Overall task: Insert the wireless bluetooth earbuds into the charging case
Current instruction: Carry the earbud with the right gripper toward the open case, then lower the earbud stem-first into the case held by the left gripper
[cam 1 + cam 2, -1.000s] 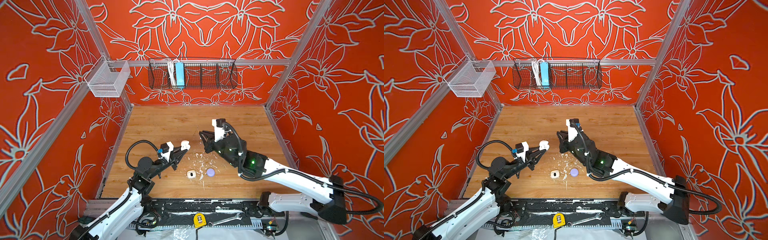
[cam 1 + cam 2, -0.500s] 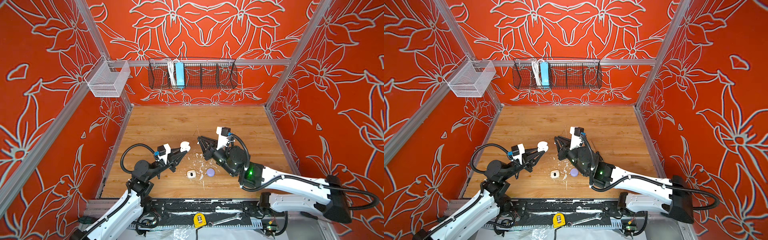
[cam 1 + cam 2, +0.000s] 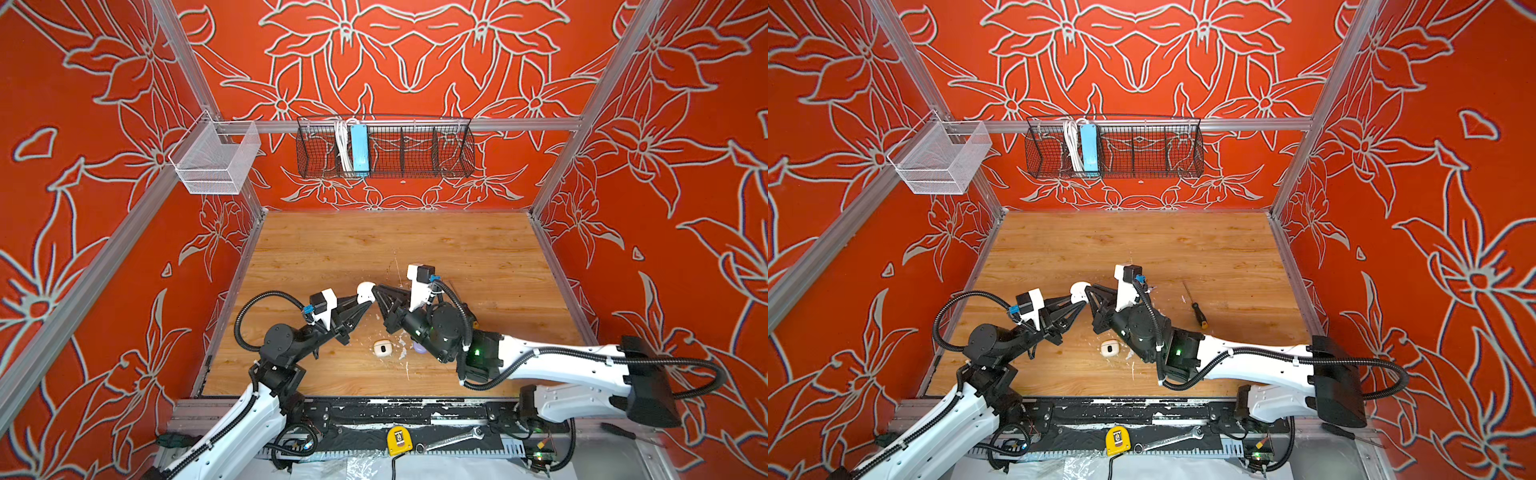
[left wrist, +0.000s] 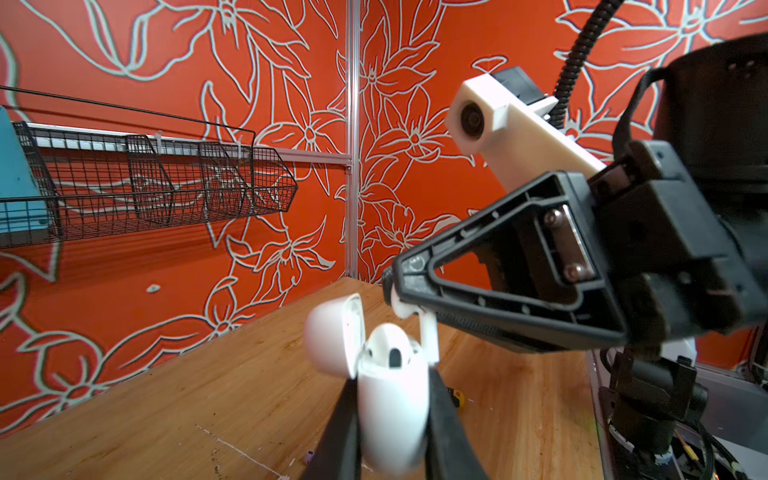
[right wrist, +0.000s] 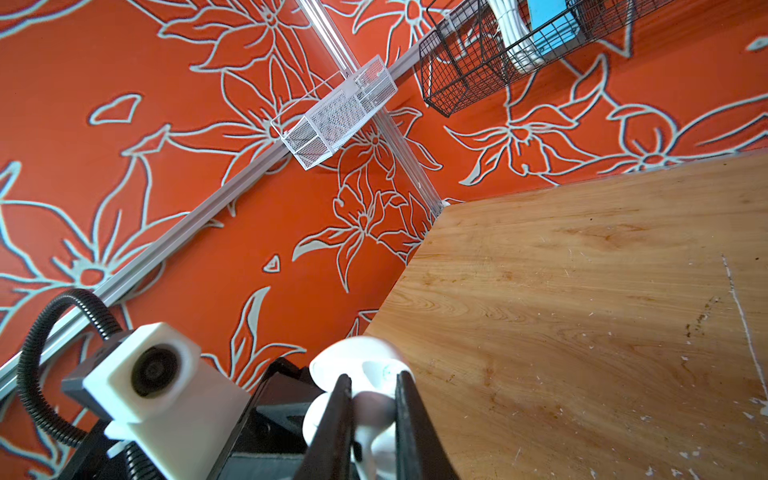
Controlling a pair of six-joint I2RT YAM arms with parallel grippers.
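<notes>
Left tool (image 4: 392, 386) grips open case (image 4: 392, 419); right tool (image 4: 398, 300) holds earbud (image 4: 428, 337) at rim.

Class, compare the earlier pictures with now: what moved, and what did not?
The right hand, shut on a white earbud, moved toward the left hand until the earbud reached the open white case. The left hand kept gripping that case, hardly moving. The cream case and lavender case on the table stayed put.
</notes>
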